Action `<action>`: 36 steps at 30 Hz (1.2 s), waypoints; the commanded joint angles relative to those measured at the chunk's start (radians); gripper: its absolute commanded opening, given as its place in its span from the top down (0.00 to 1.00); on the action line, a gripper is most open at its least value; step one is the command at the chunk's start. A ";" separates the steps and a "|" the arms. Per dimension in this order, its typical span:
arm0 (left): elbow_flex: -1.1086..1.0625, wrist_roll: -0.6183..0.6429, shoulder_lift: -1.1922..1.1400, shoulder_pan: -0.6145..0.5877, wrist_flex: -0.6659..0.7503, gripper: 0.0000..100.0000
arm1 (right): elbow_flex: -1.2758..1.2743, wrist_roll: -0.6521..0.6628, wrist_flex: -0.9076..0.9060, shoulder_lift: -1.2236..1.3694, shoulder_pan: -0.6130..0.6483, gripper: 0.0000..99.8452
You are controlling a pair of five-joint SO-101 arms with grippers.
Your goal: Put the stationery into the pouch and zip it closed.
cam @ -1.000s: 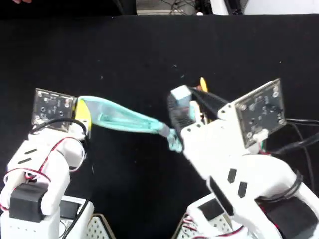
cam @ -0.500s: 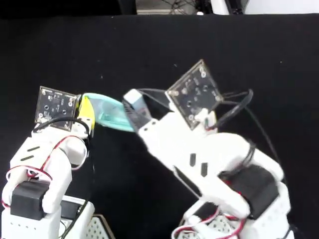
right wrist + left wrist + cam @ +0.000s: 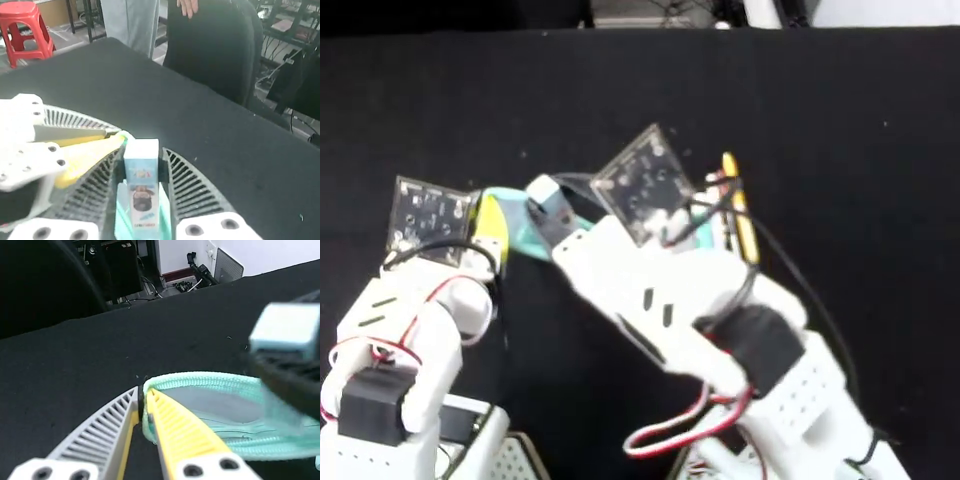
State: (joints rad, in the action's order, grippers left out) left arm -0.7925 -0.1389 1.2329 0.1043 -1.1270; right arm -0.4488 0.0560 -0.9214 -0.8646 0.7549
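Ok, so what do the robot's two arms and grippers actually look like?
Both arms are white plastic shells with black motors and a square camera board at the wrist. The left arm carries red and white wires; the right arm has black cables. The left gripper has one grey ribbed finger and one yellow; the right gripper has dark ribbed fingers.

I see the mint-green, see-through pouch (image 3: pixel 220 407) toward the table's left side. Its mouth gapes open and one end is pinched in the left gripper (image 3: pixel 142 396). A small pale-blue eraser box (image 3: pixel 141 185) stands clamped in the right gripper (image 3: pixel 143 150), just over that opening. A yellow pen (image 3: pixel 740 210) lies flat near the table's middle.
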 commanded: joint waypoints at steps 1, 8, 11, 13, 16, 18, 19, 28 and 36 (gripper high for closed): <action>-0.088 0.005 -0.018 0.012 -0.008 0.97 | -0.028 0.005 0.057 -0.005 -0.025 0.99; -0.081 0.005 -0.018 0.012 -0.034 0.97 | -0.148 0.014 0.068 -0.005 -0.121 0.99; -0.082 0.005 -0.018 0.012 -0.034 0.97 | -0.194 0.014 0.063 -0.025 -0.120 0.99; -0.087 0.005 -0.017 0.012 -0.034 0.97 | -0.217 0.014 0.064 -0.068 -0.118 0.99; -0.087 0.005 -0.018 0.012 -0.034 0.97 | -0.237 0.028 0.051 -0.147 -0.118 0.97; -0.087 0.005 -0.020 0.013 -0.034 0.97 | -0.237 0.077 -0.014 -0.180 -0.118 0.89; -0.084 0.005 -0.023 0.015 -0.034 0.97 | -0.236 0.086 -0.044 -0.185 -0.118 0.84; -0.087 0.005 -0.023 0.013 -0.028 0.97 | -0.193 0.097 -0.101 -0.189 -0.087 0.82; -0.087 0.005 -0.023 0.013 -0.034 0.97 | 0.030 0.097 -0.249 -0.166 -0.063 0.72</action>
State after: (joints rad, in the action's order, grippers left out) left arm -0.7940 -0.1389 1.2329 0.1074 -1.1254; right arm -0.5424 0.1389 -1.1132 -1.0457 0.6813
